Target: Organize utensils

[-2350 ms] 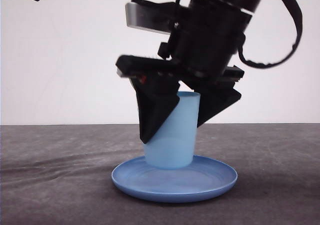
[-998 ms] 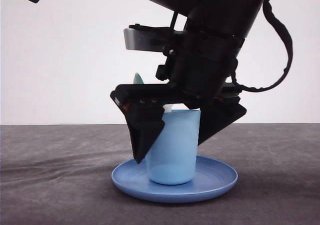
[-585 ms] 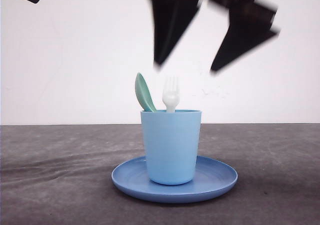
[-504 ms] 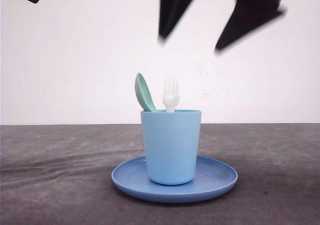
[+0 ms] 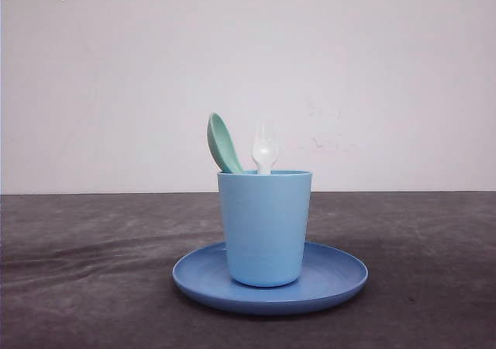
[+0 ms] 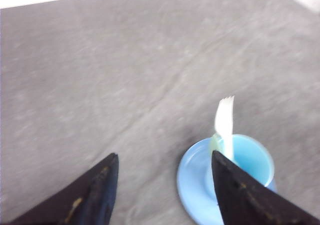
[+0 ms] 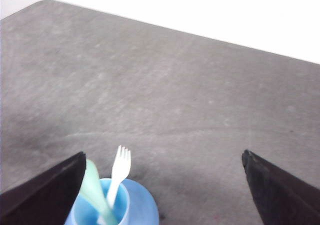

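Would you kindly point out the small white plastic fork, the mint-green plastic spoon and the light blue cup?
small white plastic fork [image 5: 264,152], front view, on its tines.
mint-green plastic spoon [image 5: 222,142], front view, on its bowl.
light blue cup [image 5: 264,226], front view, on its wall.

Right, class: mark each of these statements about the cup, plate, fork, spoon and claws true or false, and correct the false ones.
1. The fork and spoon both stand in the cup. True.
2. The cup stands on the table beside the plate. False: it stands on the plate.
3. The right claw is shut on the fork. False: it is open, its fingers wide apart, holding nothing.
4. The left claw is open and empty. True.
5. The spoon lies flat on the plate. False: it leans in the cup, bowl end up.
6. The fork's tines point up. True.
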`<state>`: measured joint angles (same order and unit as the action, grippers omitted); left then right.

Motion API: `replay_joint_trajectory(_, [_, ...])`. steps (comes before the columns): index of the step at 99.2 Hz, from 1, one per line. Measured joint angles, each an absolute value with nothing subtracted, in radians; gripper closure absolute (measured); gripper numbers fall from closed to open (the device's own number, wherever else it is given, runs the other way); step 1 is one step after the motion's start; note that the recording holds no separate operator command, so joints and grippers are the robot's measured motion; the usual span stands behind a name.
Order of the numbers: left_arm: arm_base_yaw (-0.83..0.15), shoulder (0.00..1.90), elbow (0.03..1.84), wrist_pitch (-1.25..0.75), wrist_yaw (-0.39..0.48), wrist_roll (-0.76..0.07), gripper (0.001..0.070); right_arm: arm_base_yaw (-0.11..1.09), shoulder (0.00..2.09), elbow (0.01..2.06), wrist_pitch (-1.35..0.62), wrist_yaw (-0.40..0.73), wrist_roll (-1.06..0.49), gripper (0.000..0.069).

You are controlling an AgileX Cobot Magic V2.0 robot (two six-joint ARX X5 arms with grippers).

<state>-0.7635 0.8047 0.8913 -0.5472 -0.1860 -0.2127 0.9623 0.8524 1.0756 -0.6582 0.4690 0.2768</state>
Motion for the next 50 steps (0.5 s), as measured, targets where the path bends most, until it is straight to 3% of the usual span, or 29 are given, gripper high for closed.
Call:
replay_joint_trajectory(5, [-0.764, 0.805, 0.891, -0.542, -0.186, -0.217, 0.0355, 0.962, 0.851, 1.076, -0.662, 0.474, 0.277, 0.0077])
replay_joint_trajectory(11, [-0.764, 0.805, 0.891, -0.542, -0.185, -0.223, 0.036, 0.962, 0.852, 1.076, -0.667, 0.475, 0.277, 0.0155])
replay_joint_trajectory(17, [-0.764, 0.805, 0.891, -0.542, -0.185, -0.223, 0.042, 0.962, 0.853, 1.076, -0.669, 0.474, 0.277, 0.0312])
replay_joint_trajectory(24, [-0.764, 0.805, 0.891, -0.542, -0.185, -0.227, 0.0585, 0.962, 0.853, 1.076, -0.672, 0.475, 0.276, 0.0521])
replay_joint_trajectory(29, [-0.764, 0.805, 0.891, -0.542, -0.184, -0.227, 0.0643, 0.962, 0.853, 1.076, -0.673, 0.475, 0.269, 0.0612])
replay_joint_trajectory(37, [-0.764, 0.805, 0.891, -0.542, -0.184, -0.227, 0.0677, 0.962, 0.853, 1.076, -0.673, 0.475, 0.266, 0.0668])
replay_joint_trajectory(50, [-0.764, 0.805, 0.891, -0.54, -0.184, -0.227, 0.0685, 0.962, 0.853, 1.076, -0.673, 0.475, 0.266, 0.0687])
